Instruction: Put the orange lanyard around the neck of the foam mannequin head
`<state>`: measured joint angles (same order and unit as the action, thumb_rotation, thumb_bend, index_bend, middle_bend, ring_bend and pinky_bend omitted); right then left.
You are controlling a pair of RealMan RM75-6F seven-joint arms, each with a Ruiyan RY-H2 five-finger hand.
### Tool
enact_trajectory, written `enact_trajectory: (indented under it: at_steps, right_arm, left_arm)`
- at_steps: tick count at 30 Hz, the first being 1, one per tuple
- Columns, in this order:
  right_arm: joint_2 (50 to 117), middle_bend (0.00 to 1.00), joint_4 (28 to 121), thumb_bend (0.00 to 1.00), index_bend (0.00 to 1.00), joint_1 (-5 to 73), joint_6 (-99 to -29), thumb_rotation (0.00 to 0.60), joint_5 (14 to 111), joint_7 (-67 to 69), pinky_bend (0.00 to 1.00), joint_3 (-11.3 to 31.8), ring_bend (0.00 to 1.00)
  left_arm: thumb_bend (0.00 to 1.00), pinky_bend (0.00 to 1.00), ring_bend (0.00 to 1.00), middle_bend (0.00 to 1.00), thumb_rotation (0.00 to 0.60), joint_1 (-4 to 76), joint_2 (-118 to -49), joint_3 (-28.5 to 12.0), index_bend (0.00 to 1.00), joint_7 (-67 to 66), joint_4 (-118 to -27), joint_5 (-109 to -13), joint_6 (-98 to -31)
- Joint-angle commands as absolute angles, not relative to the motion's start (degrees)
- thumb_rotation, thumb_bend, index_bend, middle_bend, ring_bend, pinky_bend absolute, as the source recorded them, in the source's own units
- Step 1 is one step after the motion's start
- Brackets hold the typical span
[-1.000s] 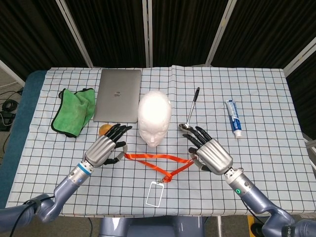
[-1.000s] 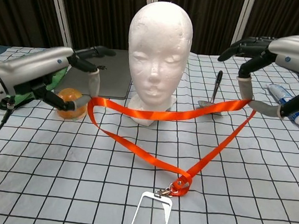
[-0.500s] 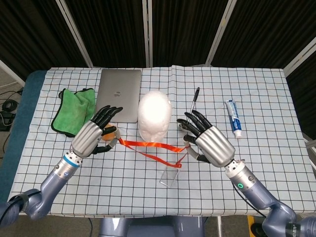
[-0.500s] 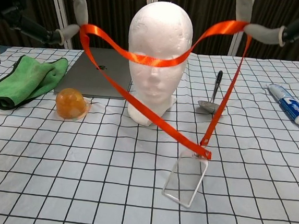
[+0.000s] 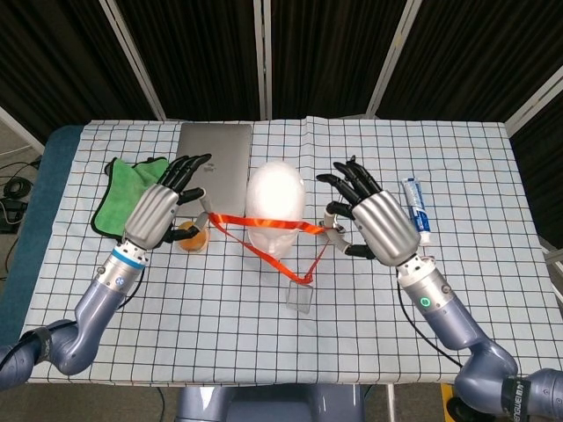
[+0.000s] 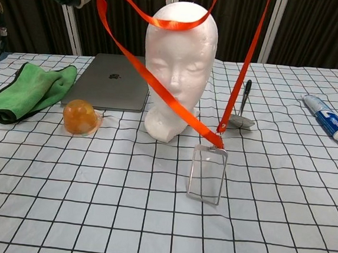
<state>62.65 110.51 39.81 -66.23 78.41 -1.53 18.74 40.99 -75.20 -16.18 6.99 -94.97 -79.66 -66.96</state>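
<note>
**Lanyard held up over the foam head**

Right now both hands are raised above the table with the orange lanyard [image 6: 160, 87] stretched between them. The left hand [image 5: 163, 211] is up beside the laptop [image 5: 213, 163], its thumb and a finger pinching the strap while the other fingers fan out forward. The right hand [image 5: 374, 224] is lifted on the other side of the foam mannequin head [image 6: 177, 62], pinching its end of the loop in the same way, the rest of its fingers spread apart. From the chest view only a fingertip of the left hand shows at the top corner; the right hand is out of that picture.

The loop hangs open in the air. Its far run hangs in front of the forehead of the mannequin head, apparently not touching it, and the near run slopes down in front of the face to the clip. It is not around the neck. The clear badge holder [image 6: 206, 174] dangles from the clip, in front of the head's base; whether its lower edge touches the cloth I cannot tell.

On the checked tablecloth [image 6: 90, 214] sit a green cloth [image 6: 27, 87] at the left, a small orange ball [image 6: 80, 117] just in front of the laptop, a metal spoon [image 6: 241, 109] to the right of the head, and a toothpaste tube [image 6: 332, 122] well off to the right.
</note>
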Motion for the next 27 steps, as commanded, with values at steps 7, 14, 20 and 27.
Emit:
enact_trajectory:
  at_steps: [7,14,20,27]
  right_arm:
    - [63.88,0.16,107.12,0.46,0.7,44.5,-61.31,0.6,65.11,-0.82,0.0,24.44,0.0]
    - [66.3,0.16,103.15,0.46,0.7,48.45,-58.51,0.6,55.43,-3.95,0.0,26.39,0.0]
    - [68.84,0.16,97.3,0.46,0.7,52.1,-56.43,0.6,46.82,-8.66,0.0,26.36,0.0]
    - [73.08,0.16,90.05,0.45,0.7,55.14,-55.11,0.6,41.8,-11.63,0.0,25.28,0.0]
  left_arm:
    - [0.52,0.0,0.0,0.0,0.6,44.25,-73.44,-22.08,0.7,5.01,-95.36,-68.3,-61.48]
    - [0.52,0.0,0.0,0.0,0.6,47.53,-73.57,-24.18,0.7,-0.46,-93.22,-59.64,-57.81]
    - [0.52,0.0,0.0,0.0,0.6,49.58,-74.63,-24.61,0.7,-3.52,-89.21,-53.43,-55.54]
    - [0.52,0.0,0.0,0.0,0.6,51.59,-77.0,-23.85,0.69,-4.79,-84.2,-49.88,-52.83]
